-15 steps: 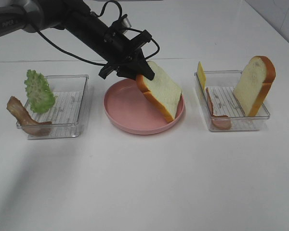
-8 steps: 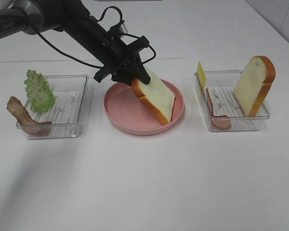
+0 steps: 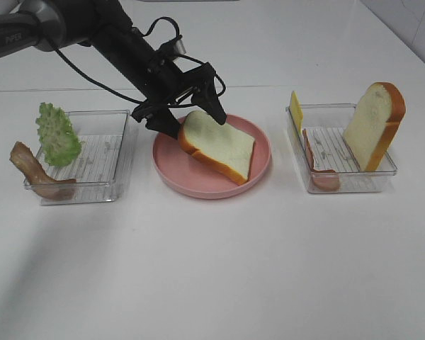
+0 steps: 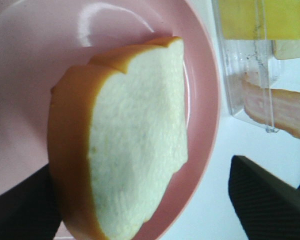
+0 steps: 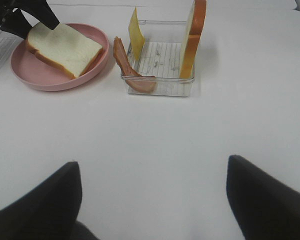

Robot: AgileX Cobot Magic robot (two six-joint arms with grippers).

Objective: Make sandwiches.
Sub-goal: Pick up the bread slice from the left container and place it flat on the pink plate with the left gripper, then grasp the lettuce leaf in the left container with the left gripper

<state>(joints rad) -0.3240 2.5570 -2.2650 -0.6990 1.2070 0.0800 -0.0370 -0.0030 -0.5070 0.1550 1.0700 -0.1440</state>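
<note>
A white bread slice point(image 3: 219, 142) with orange-brown crust lies on the pink plate point(image 3: 198, 190) at the table's middle. My left gripper point(image 3: 190, 119) stands open at the slice's back left end, one finger on each side and neither pressing it. In the left wrist view the bread slice point(image 4: 135, 150) fills the frame between the dark fingers point(image 4: 265, 195) of the left gripper point(image 4: 140, 205). High over bare table, my right gripper point(image 5: 155, 200) is open and holds nothing; the exterior high view does not show it.
The left clear tray point(image 3: 117, 166) holds frilly green lettuce point(image 3: 57, 134) and a brown bacon strip point(image 3: 35, 173). The right clear tray point(image 3: 354, 177) holds an upright bread slice point(image 3: 374, 126), a yellow cheese square point(image 3: 295, 110) and pink ham point(image 3: 319, 166). The left arm reaches in from the back left.
The left gripper lowered the tilted bread slice onto the plate and opened, letting it go. The slice now lies nearly flat. The right gripper has not moved.
</note>
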